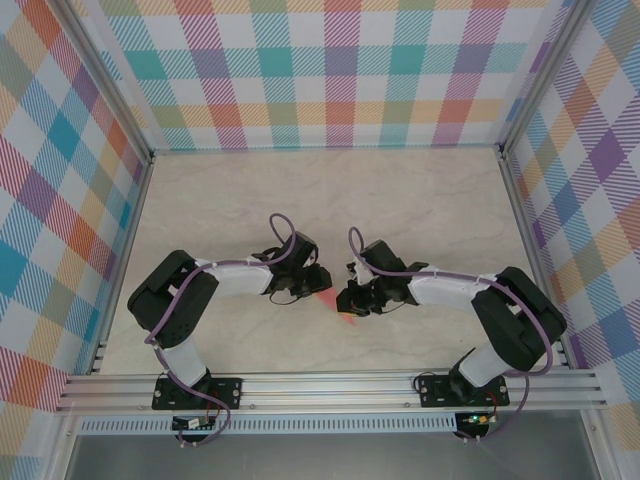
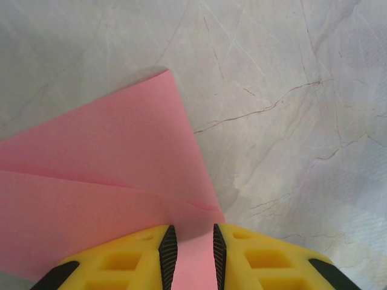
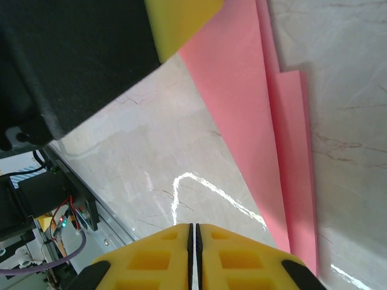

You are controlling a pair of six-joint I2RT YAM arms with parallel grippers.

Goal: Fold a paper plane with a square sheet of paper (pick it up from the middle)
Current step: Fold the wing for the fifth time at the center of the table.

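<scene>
Mid-fold, late stage: paper (image 2: 109, 181) lies on bench (image 2: 290, 90) betw. the arms, creased w/ overlapping flaps, already dart-shaped. L gripper (image 2: 192, 254) has jaws slightly spread, tips at the paper's edge, pink showing in the gap; prob. pinning it down, not pinching. R gripper (image 3: 193, 257) is pressed together, empty, just beside the paper. Next, prob.: R presses along the fold while L anchors. Needs light pressure so the paper doesn't slide.

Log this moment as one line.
stage: folding | paper: folded, on table | left gripper: slightly open, straddling paper | right gripper: shut, beside paper
</scene>
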